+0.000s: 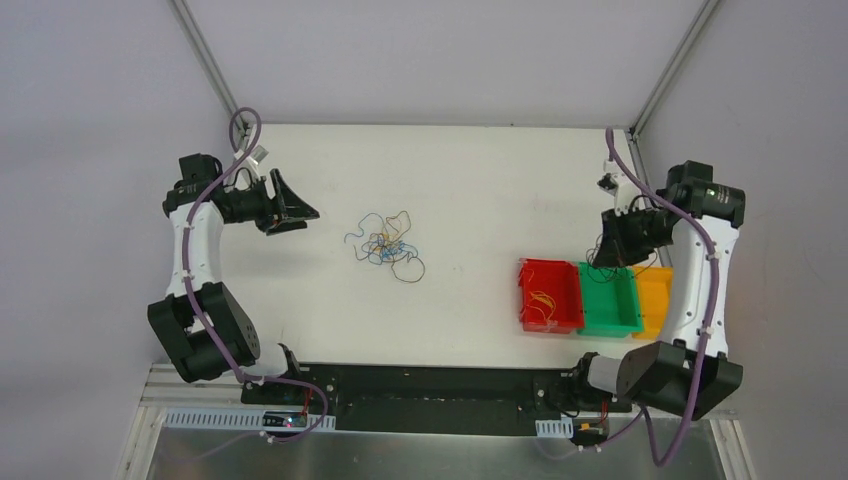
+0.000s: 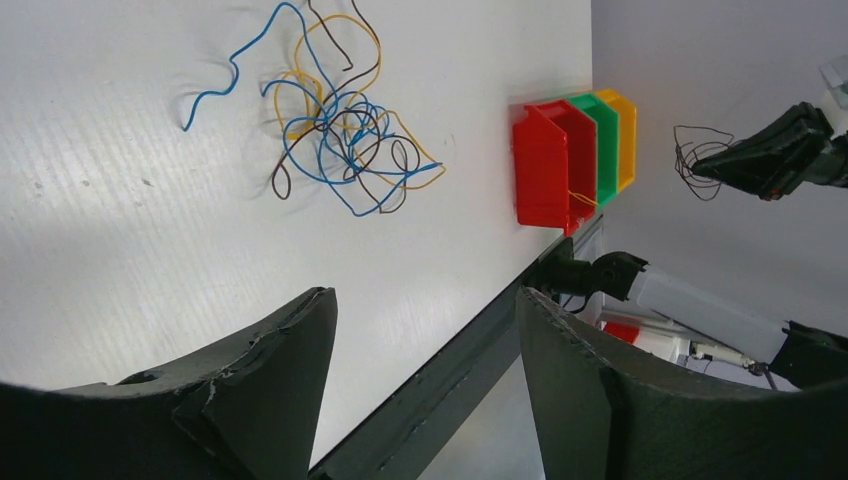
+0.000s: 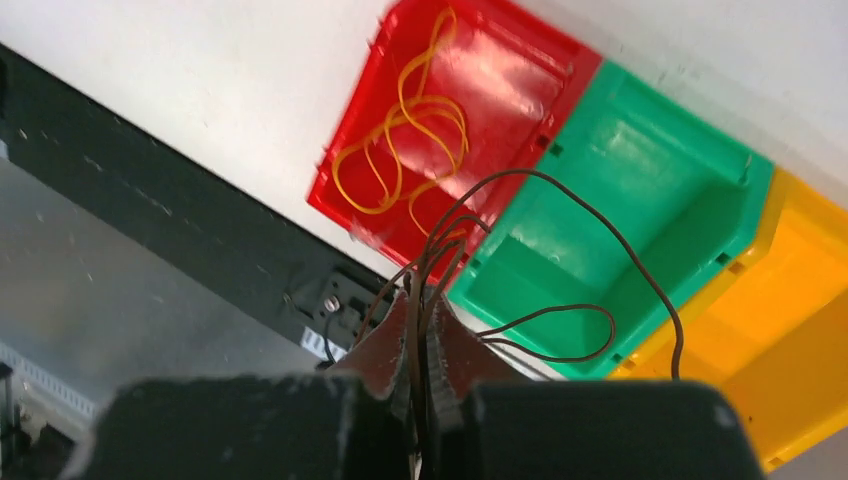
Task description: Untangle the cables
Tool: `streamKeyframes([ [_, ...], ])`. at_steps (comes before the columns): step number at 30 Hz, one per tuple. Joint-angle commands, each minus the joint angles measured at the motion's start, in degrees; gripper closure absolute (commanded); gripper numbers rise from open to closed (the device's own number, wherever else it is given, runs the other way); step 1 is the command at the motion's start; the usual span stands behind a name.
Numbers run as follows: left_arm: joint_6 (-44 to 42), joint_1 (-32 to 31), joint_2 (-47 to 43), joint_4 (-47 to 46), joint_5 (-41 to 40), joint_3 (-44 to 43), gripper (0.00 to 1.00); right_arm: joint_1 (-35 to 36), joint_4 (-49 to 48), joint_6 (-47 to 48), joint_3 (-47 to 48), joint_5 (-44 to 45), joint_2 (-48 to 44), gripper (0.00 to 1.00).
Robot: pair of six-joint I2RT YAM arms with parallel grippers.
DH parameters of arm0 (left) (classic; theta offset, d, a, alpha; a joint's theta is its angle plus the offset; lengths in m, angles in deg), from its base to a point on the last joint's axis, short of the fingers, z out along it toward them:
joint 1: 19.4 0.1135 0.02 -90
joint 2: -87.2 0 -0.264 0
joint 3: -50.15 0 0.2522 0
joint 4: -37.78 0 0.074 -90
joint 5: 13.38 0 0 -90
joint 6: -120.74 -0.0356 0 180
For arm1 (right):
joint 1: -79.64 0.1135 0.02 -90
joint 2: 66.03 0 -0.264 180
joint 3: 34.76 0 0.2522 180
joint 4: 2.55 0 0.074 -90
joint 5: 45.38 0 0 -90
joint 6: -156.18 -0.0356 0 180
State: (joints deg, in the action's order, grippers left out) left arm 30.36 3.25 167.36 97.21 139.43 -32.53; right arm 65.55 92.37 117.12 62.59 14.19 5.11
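Note:
A tangle of thin blue, yellow-orange and black cables [image 1: 385, 245] lies on the white table, left of the middle; it also shows in the left wrist view [image 2: 340, 140]. My left gripper [image 1: 300, 215] is open and empty, above the table to the left of the tangle, with its jaws wide apart [image 2: 425, 295]. My right gripper [image 1: 603, 252] is shut on one black cable [image 3: 560, 307], whose loops hang in the air over the green bin [image 3: 640, 130]. That cable and gripper also show in the left wrist view [image 2: 695, 160]. One yellow cable [image 3: 400, 130] lies in the red bin [image 1: 522, 295].
Red, green [image 1: 608, 328] and orange [image 1: 652, 300] bins stand side by side at the table's right front. The black front rail [image 1: 440, 385] runs between the arm bases. Grey walls and frame posts close in the table at the back and sides.

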Motion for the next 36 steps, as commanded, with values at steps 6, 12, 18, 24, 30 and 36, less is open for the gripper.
streamKeyframes([
  [6, -0.2, -1.1, -0.5, -1.0, 0.9, 1.4, 0.33, -3.7, 11.3, 25.2, -9.3, 6.8, 8.1, 0.96],
  [12, -0.8, -1.1, -0.7, -1.1, 1.0, 1.9, 0.33, -3.8, 8.5, 33.0, -14.1, 12.5, 11.8, 0.92],
  [18, -0.7, -1.1, 0.1, -1.2, 1.1, 1.3, 0.33, -3.8, 7.8, 32.7, -13.6, 14.5, 12.2, 0.56],
  [24, -1.0, -1.2, 0.4, -1.3, 1.1, 1.4, 0.33, -3.6, 12.0, 29.4, -3.1, 10.1, 12.8, 0.36],
  [30, -1.1, -2.4, 0.6, -1.5, 1.1, 3.5, 0.33, 3.0, 13.8, 15.7, 8.6, -1.2, 16.3, 0.31],
  [36, -1.2, -4.4, -0.8, -1.5, 0.4, 6.5, 0.33, 16.2, 11.8, 5.4, 8.9, 1.4, 17.6, 0.32],
])
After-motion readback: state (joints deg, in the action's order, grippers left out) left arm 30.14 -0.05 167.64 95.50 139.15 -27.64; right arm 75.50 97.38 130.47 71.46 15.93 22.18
